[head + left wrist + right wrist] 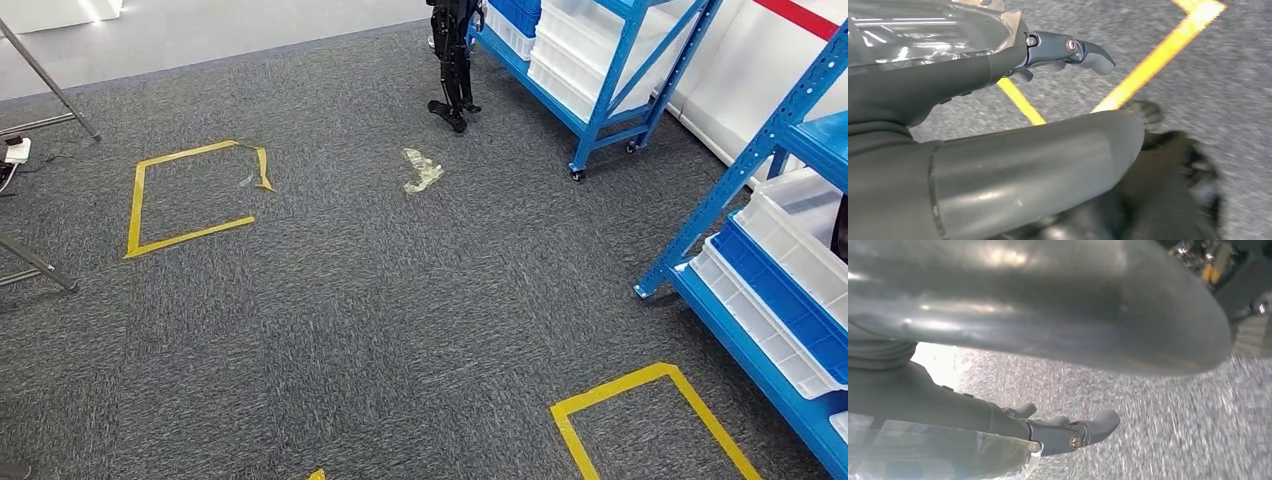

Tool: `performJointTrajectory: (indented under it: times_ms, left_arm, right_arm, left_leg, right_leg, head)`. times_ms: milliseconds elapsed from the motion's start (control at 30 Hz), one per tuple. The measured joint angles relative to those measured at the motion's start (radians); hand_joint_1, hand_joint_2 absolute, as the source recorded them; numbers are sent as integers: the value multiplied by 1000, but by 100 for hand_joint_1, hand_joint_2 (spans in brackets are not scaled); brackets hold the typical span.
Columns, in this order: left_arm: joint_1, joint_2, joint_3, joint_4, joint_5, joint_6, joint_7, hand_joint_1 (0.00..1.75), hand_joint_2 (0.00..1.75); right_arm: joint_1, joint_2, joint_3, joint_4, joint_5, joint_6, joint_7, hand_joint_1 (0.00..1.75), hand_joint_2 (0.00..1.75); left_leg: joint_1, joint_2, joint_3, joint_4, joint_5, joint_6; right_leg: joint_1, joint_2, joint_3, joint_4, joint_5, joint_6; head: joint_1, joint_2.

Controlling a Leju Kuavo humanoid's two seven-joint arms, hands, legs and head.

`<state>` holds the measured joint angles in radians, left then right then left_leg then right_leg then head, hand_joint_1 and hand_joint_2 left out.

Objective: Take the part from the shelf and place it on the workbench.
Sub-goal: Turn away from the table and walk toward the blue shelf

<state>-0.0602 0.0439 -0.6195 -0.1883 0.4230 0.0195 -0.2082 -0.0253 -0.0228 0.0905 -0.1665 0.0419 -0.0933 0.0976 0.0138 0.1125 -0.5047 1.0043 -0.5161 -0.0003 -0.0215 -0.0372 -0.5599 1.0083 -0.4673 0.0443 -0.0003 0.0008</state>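
Two blue shelves beside grey carpet

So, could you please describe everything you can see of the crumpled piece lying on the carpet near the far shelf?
The crumpled piece is a small, pale, see-through scrap that looks like thin plastic film or used tape, wrinkled and folded on itself. It lies flat on the grey carpet, alone, touching nothing else. It sits between the yellow tape square and the far blue shelf, a little in front of the dark legged machine that stands by that shelf. What exactly it is cannot be told.
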Motion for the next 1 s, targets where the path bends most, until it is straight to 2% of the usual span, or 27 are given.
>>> performJointTrajectory:
  times_ms: [67, 100, 133, 167, 200, 233, 267, 333, 367, 400, 433, 467, 500, 567, 600, 633, 667, 700, 733, 767, 800, 833, 867, 900, 933, 967, 1000]
  left_arm:
    - [-13, -2, 0, -6, -4, 3, 6, 0, 0]
    - [-16, -2, 0, -7, -4, 4, 9, 0, 0]
    - [-16, -2, 0, -8, -5, 5, 12, 0, 0]
    - [-15, -2, 0, -8, -5, 7, 13, 0, 0]
    - [-13, -2, 0, -8, -6, 9, 14, 0, 0]
    - [-12, -2, 0, -8, -6, 11, 14, 0, 0]
    - [-12, -2, 0, -8, -6, 12, 14, 0, 0]
    - [-13, -1, 0, -9, -7, 13, 14, 0, 0]
    - [-14, 0, 0, -9, -7, 13, 16, 0, 0]
    - [-15, 0, 0, -9, -7, 13, 18, 0, 0]
    - [-17, 1, 0, -10, -8, 13, 20, 0, 0]
    - [-19, 1, 0, -11, -9, 13, 22, 0, 0]
    - [-22, 1, -1, -12, -12, 13, 24, 0, 0]
    - [-27, 2, -1, -14, -18, 11, 28, 0, 0]
    - [-28, 2, -1, -14, -21, 10, 32, 0, 0]
    - [-28, 3, -1, -14, -23, 9, 35, 0, 0]
    - [-28, 3, -1, -14, -25, 8, 37, 0, 0]
    - [-28, 3, -1, -14, -25, 7, 38, 0, 0]
    - [-29, 3, -1, -14, -25, 7, 40, 0, 0]
    - [-30, 2, -1, -14, -26, 6, 41, 0, 0]
    - [-30, 2, -1, -14, -28, 5, 42, 0, 0]
    - [-30, 1, -1, -15, -31, 3, 44, 0, 0]
    - [-31, 2, -1, -15, -33, 2, 45, 0, 0]
    - [-32, 2, -1, -15, -36, 1, 46, 0, 0]
    - [-34, 3, -1, -15, -38, 1, 47, 0, 0]
    - [-38, 3, -1, -15, -40, 1, 48, 0, 0]
    - [-41, 2, -2, -16, -41, 1, 49, 0, 0]
  right_arm:
    - [0, 2, -1, 0, -7, -13, -3, 0, 0]
    - [0, 3, -1, -1, -9, -17, -3, 0, 0]
    - [0, 3, -1, -1, -10, -20, -4, 0, 0]
    - [1, 4, -2, -1, -11, -23, -4, 0, 0]
    - [2, 5, -2, -1, -12, -25, -4, 0, 0]
    - [4, 6, -2, -1, -13, -25, -4, 0, 0]
    - [6, 7, -2, -1, -14, -26, -4, 0, 0]
    - [6, 8, -2, -2, -15, -26, -4, 0, 0]
    - [6, 9, -3, -2, -15, -26, -4, 0, 0]
    - [6, 10, -3, -2, -15, -26, -4, 0, 0]
    - [6, 10, -3, -3, -15, -26, -4, 0, 0]
    - [8, 11, -3, -3, -16, -26, -4, 0, 0]
    - [10, 12, -4, -3, -17, -26, -4, 0, 0]
    - [10, 14, -7, -3, -19, -26, -4, 0, 0]
    - [9, 15, -8, -3, -20, -26, -3, 0, 0]
    - [7, 16, -9, -4, -20, -26, -3, 0, 0]
    - [7, 17, -9, -4, -21, -26, -3, 0, 0]
    - [7, 17, -10, -4, -20, -26, -3, 0, 0]
    - [8, 16, -10, -4, -20, -26, -2, 0, 0]
    - [9, 15, -10, -4, -20, -26, -2, 0, 0]
    - [10, 14, -11, -4, -19, -26, -1, 0, 0]
    - [9, 13, -11, -5, -19, -27, 0, 0, 0]
    - [8, 13, -11, -5, -19, -27, 1, 0, 0]
    - [6, 13, -12, -6, -19, -28, 2, 0, 0]
    - [6, 13, -14, -6, -19, -28, 3, 0, 0]
    - [6, 13, -16, -6, -19, -28, 3, 0, 0]
    - [7, 13, -17, -6, -19, -29, 4, 0, 0]
  left_leg:
    - [5, -50, -20, 51, -40, -9]
    - [7, -80, -46, 108, -74, -11]
    - [7, -99, -79, 177, -109, -10]
    - [7, -108, -111, 239, -132, -9]
    - [6, -112, -132, 273, -135, -7]
    - [6, -115, -135, 269, -117, -4]
    - [6, -121, -119, 226, -80, 0]
    - [8, -161, -66, 96, -7, 8]
    - [7, -178, -46, 48, 12, 11]
    - [5, -190, -37, 24, 18, 14]
    - [2, -188, -35, 17, 17, 18]
    - [0, -176, -34, 13, 19, 23]
    - [-1, -165, -31, 6, 24, 30]
    - [1, -139, -25, -11, 35, 45]
    - [0, -124, -23, -15, 38, 49]
    - [-2, -108, -24, -17, 38, 52]
    - [-3, -92, -25, -17, 37, 52]
    - [-4, -77, -25, -16, 37, 52]
    - [-3, -64, -25, -16, 36, 51]
    - [-2, -52, -23, -16, 34, 48]
    - [-3, -41, -21, -15, 32, 45]
    - [-5, -30, -18, -13, 28, 39]
    - [-8, -20, -15, -11, 23, 32]
    - [-11, -10, -11, -10, 19, 26]
    - [-12, 0, -8, -9, 16, 21]
    - [-11, 9, -4, -10, 14, 15]
    - [-7, 4, -2, -6, 9, 9]
  right_leg:
    - [-6, 19, 4, -3, 5, -16]
    - [-6, 29, 2, -3, 6, -22]
    - [-3, 42, 1, -3, 7, -27]
    - [1, 55, 1, -3, 8, -30]
    - [4, 70, 1, -2, 8, -31]
    - [6, 85, 2, -2, 8, -31]
    - [6, 100, 4, -1, 8, -31]
    - [9, 126, 5, 1, 8, -29]
    - [10, 138, 3, 2, 8, -26]
    - [11, 149, -1, 2, 9, -21]
    - [10, 159, -6, 1, 12, -14]
    - [8, 169, -11, -3, 15, -7]
    - [8, 164, -17, 0, 14, -1]
    - [12, 116, -45, 50, -14, -1]
    - [12, 84, -73, 109, -42, -5]
    - [12, 64, -107, 178, -72, -8]
    - [10, 55, -139, 241, -95, -8]
    - [7, 50, -155, 276, -104, -3]
    - [4, 46, -150, 269, -96, 6]
    - [1, 38, -123, 222, -75, 17]
    - [-1, 20, -81, 148, -49, 28]
    - [-1, -5, -40, 76, -24, 32]
    - [0, -23, -11, 25, -7, 30]
    - [2, -34, 3, 0, 2, 25]
    - [5, -31, 3, -5, 5, 16]
    - [4, -18, 2, -4, 6, 7]
    - [1, -7, 1, -5, 7, 1]
  head:
    - [-6, 0]
    - [-9, 0]
    - [-12, 0]
    - [-12, 0]
    - [-12, 0]
    - [-12, 0]
    - [-12, 0]
    - [-13, 0]
    - [-13, 0]
    - [-13, 0]
    - [-13, 0]
    - [-12, 0]
    - [-12, 0]
    - [-5, 0]
    - [-1, 0]
    - [2, 0]
    - [3, 0]
    - [3, 0]
    - [3, 0]
    - [4, 0]
    - [5, 0]
    - [6, 0]
    - [7, 0]
    - [7, 0]
    - [6, 0]
    - [4, 0]
    - [2, 0]
